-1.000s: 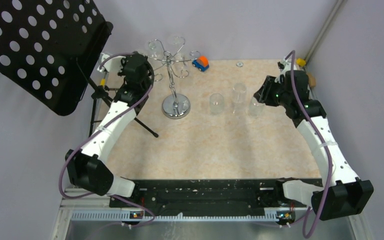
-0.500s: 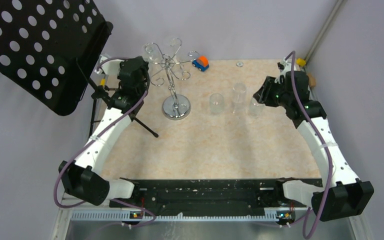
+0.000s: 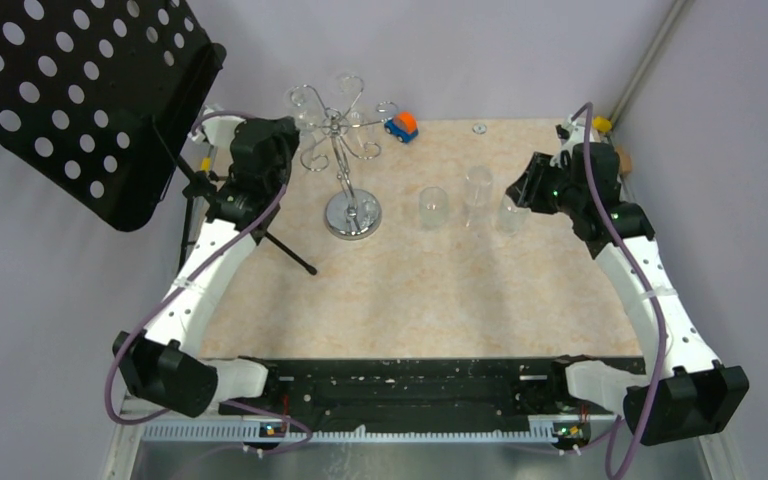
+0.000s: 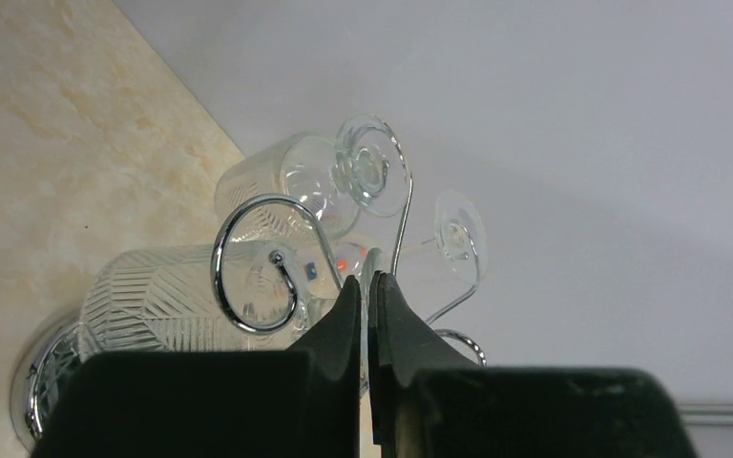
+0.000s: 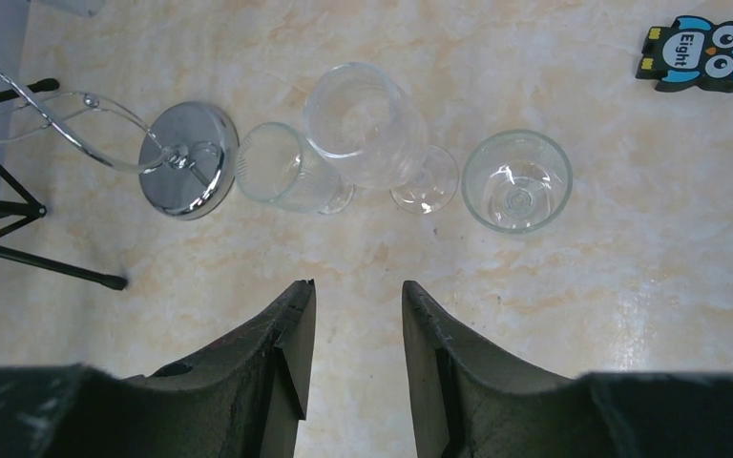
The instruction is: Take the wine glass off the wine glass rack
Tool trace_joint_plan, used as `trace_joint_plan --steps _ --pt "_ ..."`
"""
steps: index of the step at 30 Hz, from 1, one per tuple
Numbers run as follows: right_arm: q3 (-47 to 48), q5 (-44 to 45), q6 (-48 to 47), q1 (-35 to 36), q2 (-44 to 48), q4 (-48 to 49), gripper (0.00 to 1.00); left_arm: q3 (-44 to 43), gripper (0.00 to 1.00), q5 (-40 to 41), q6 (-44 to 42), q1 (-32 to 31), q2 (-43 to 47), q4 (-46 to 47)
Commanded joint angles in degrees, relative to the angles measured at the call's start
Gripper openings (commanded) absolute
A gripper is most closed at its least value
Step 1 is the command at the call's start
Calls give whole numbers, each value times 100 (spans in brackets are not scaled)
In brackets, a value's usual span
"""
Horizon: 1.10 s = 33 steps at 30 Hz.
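The chrome wine glass rack (image 3: 340, 160) stands at the back left on its round disc base (image 3: 352, 215). Its scroll arm (image 4: 248, 262) shows in the left wrist view. My left gripper (image 3: 290, 140) is at the rack's left arms. In its wrist view the gripper (image 4: 369, 281) is shut on a thin clear edge of a patterned wine glass (image 4: 172, 296), which hangs among the arms. Two more wine glasses (image 4: 363, 172) hang behind it. My right gripper (image 5: 358, 286) is open and empty, well right of the rack (image 5: 188, 160).
A tumbler (image 3: 432, 207), a tall stemmed glass (image 3: 478, 190) and a low glass (image 3: 510, 215) stand mid-table right of the rack. A toy car (image 3: 401, 126) is at the back. The black music stand (image 3: 80, 90) and its tripod legs (image 3: 280, 245) are at the left. An owl sticker (image 5: 699, 52) lies at the right.
My left gripper has turned and moved a little, and the rack's top arms have shifted a little. The right arm has not moved.
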State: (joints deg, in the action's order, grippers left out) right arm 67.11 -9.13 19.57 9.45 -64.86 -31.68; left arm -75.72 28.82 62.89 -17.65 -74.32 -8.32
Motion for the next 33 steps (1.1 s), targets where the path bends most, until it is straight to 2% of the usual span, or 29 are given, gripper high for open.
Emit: trace_joint_plan --steps 1,6,9,23,33 --pt "26 -94 13 -26 190 195 42 -44 0 -306 -99 34 555 368" --pt "-21 -293 112 -25 217 274 57 96 0 -566 -205 76 815 340" --pt "-54 -343 169 -31 273 348 61 209 0 -623 -208 77 943 291" --pt "-109 -811 446 -31 378 511 62 737 0 -696 -699 77 1884 -71" --pt "-202 -1464 647 -29 444 711 62 566 0 -1395 -1145 77 2393 -810"
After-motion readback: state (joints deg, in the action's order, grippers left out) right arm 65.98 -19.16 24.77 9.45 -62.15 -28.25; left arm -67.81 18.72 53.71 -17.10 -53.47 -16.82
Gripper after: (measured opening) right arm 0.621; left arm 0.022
